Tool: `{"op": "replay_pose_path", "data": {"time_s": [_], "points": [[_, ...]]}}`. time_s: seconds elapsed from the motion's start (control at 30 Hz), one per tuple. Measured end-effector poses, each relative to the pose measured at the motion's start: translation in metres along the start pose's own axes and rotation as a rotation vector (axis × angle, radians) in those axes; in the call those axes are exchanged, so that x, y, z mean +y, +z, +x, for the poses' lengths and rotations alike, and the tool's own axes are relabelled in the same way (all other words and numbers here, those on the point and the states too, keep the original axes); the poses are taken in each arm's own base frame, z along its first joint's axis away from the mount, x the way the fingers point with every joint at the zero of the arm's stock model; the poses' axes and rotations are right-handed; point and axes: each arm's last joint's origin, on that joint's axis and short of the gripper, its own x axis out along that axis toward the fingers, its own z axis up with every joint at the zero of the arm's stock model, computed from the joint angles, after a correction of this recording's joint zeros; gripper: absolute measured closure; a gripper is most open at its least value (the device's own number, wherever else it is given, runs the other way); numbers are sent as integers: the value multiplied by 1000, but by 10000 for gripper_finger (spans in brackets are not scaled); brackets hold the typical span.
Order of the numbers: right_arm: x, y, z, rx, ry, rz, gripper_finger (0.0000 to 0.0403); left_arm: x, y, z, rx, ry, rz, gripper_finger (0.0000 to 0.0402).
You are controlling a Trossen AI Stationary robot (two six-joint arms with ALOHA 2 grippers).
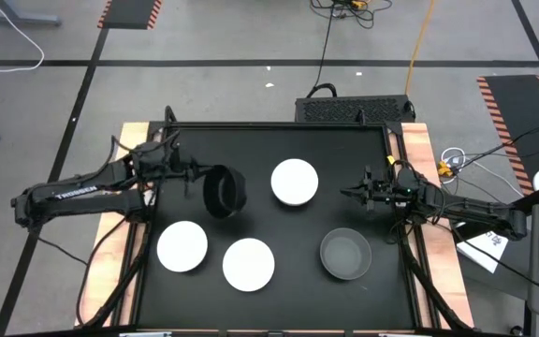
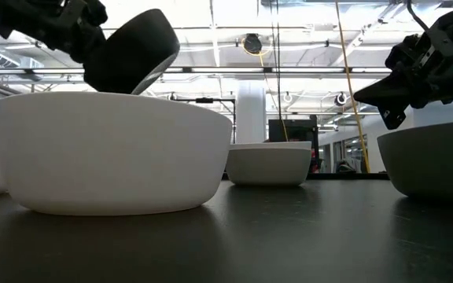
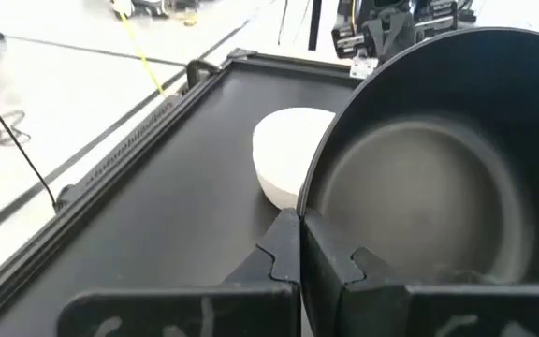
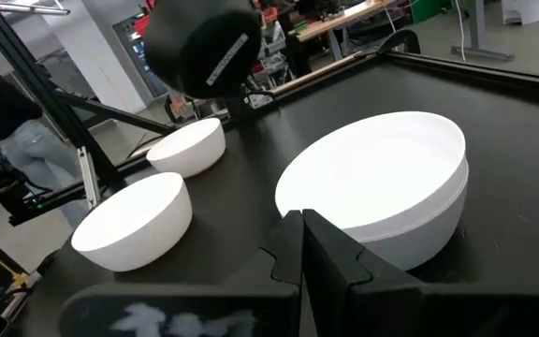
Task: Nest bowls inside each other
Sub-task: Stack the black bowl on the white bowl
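My left gripper is shut on a black bowl held above the table's left middle. My right gripper is shut and touches nothing. It hovers just right of a white bowl at the far middle. In the right wrist view that white bowl shows a doubled rim, as of two nested bowls. Two more white bowls stand on their bases near the table's near edge. A grey bowl stands at the near right. My left gripper holds the black bowl by its rim, one finger outside the wall and one inside. The fingers come level from the table's left. The bowl is lifted clear and tipped on its side, its opening toward the gripper.
The black table top has a raised rim all round, with wooden strips outside it. The two near white bowls lie below and near of the held bowl. Bare surface shows between the far white bowl and the grey bowl. A person stands beyond the table.
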Motion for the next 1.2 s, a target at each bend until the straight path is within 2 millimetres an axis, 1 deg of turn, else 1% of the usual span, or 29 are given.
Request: {"op": "replay_pose_path", "data": {"time_s": [0.1, 0.33, 0.5, 0.73, 0.87, 1.03, 1.2], "points": [[0, 0, 0, 0, 0, 1, 403, -3, -11, 0, -18, 2, 8, 401], [0, 0, 0, 0, 0, 1, 403, -11, -33, 9, -128, -59, 14, 401], [0, 0, 0, 0, -1, 1, 403, -16, -35, 15, -214, -91, 16, 401], [0, 0, 0, 0, 0, -4, 403, -22, -26, 30, -318, -147, 40, 401], [0, 0, 0, -3, 0, -13, 403, -22, -17, 46, -292, -163, 47, 401], [0, 1, 0, -6, 1, -13, 403, -25, 8, 70, -259, -213, 77, 401], [0, 1, 0, -6, 2, -14, 403, -26, 37, 93, -215, -213, 111, 401]]}}
